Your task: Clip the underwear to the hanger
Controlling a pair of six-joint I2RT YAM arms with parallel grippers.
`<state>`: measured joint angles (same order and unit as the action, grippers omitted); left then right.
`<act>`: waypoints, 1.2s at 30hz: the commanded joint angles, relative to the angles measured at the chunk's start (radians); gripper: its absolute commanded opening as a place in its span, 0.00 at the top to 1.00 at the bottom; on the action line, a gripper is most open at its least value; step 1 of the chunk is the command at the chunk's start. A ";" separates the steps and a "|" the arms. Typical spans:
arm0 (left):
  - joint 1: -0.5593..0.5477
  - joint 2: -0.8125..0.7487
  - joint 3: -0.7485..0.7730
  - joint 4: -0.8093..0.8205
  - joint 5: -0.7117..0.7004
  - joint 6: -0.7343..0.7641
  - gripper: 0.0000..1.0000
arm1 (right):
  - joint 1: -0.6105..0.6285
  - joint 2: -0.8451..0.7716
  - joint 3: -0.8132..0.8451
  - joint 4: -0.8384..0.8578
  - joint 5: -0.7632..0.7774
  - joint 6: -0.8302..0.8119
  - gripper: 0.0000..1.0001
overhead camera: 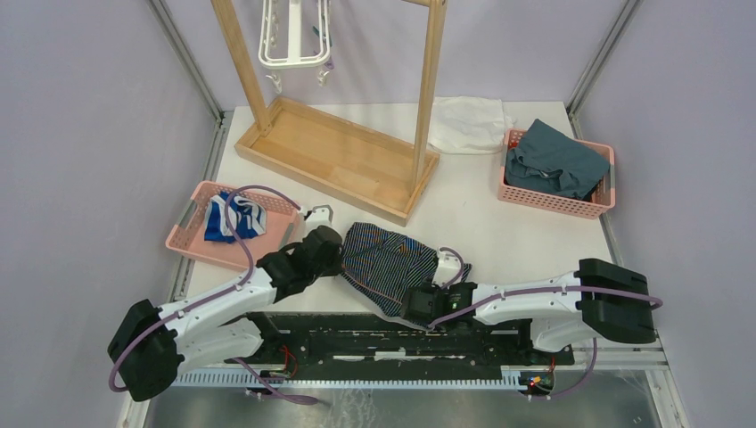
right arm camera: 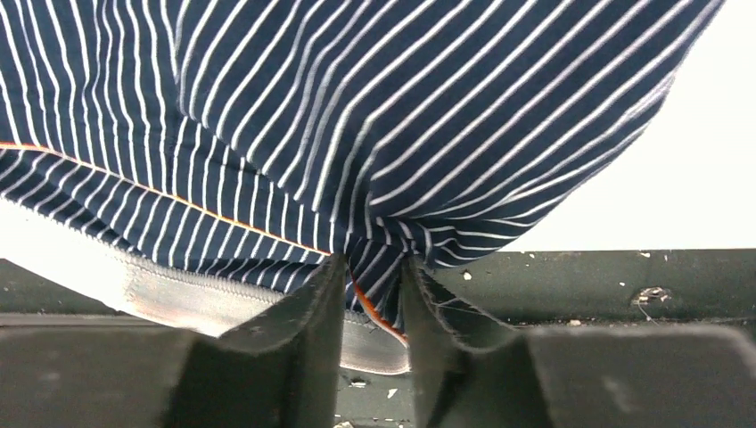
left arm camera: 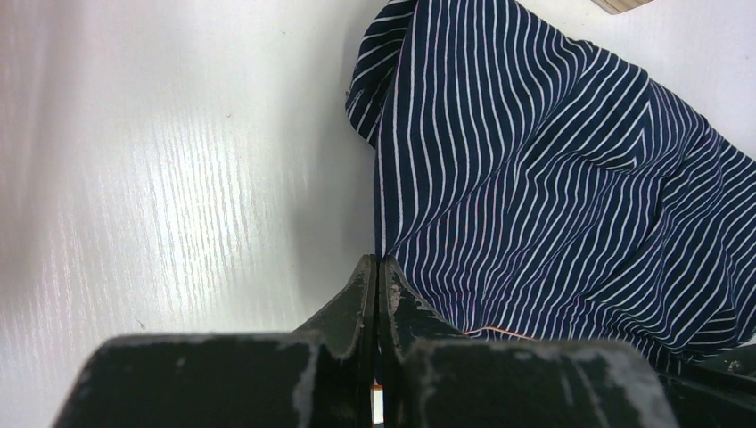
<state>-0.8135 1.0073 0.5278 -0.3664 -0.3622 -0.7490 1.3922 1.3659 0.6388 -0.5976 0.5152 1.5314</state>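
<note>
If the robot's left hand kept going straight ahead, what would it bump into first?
Probably the underwear: the left hand is shut with its tips right at the cloth's edge. Depth is unclear, so it might slide along the bare table beside it instead.

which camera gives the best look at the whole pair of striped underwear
The top external view: only there does the whole underwear show, lying on the table between both arms. The left wrist view shows one striped side; the right wrist view shows a bunched fold with orange trim and the waistband.
</note>
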 commanded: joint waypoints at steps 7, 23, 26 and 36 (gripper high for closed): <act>0.006 -0.085 0.108 -0.100 -0.061 0.034 0.97 | 0.006 -0.262 0.076 -0.205 0.253 -0.162 0.99; 0.005 0.131 0.884 -0.491 -0.124 0.331 0.97 | 0.000 -0.462 0.714 -0.438 0.554 -0.779 1.00; 0.004 0.191 0.974 -0.526 -0.127 0.355 0.97 | -0.022 -0.420 0.809 -0.478 0.563 -0.828 1.00; 0.037 0.308 1.120 -0.524 -0.120 0.426 0.97 | -0.397 -0.279 0.887 -0.444 0.170 -0.994 1.00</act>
<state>-0.8093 1.2716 1.5589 -0.8944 -0.4675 -0.4118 1.1561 1.0435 1.4975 -1.0531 0.8806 0.6498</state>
